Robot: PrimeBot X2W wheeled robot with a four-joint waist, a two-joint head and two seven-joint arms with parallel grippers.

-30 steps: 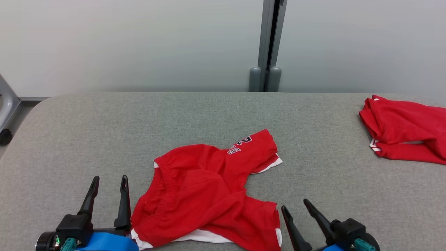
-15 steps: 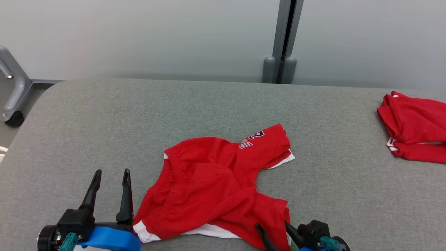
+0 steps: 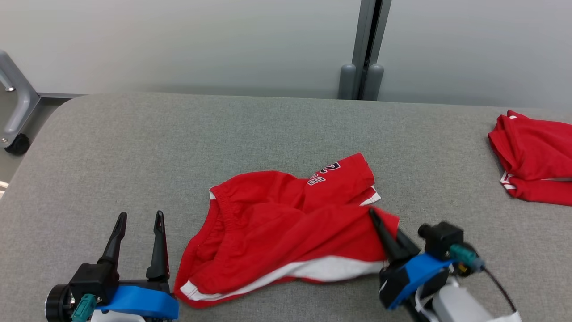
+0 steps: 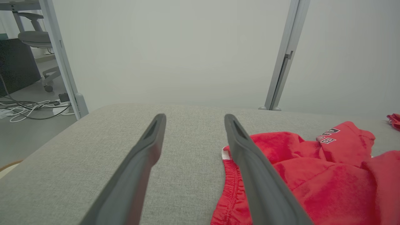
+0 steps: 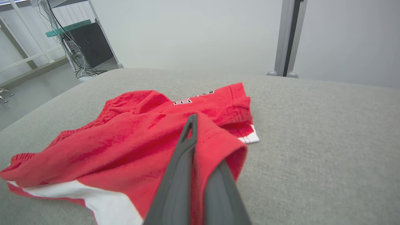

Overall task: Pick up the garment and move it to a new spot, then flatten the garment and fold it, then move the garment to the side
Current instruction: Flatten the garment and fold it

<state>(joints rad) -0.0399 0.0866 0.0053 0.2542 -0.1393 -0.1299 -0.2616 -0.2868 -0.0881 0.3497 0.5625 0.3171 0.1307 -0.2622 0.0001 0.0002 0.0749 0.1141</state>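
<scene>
We see the red shorts (image 3: 277, 223) crumpled at the near middle of the grey padded table (image 3: 223, 129), white side stripe toward us. Our right gripper (image 3: 380, 223) is pinched together on a leg hem. Our left gripper (image 3: 140, 217) stands with fingers apart just beside the waistband, holding nothing. A second red garment (image 3: 532, 156) lies well apart at the table's right edge. One leg bears dark numerals, a 2 among them; the rest we cannot read.

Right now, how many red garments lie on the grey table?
2. The red shorts lie in the middle, a hem pinched in the right gripper. The other red garment lies far right, cut by the picture's edge; more may hide beyond.
</scene>
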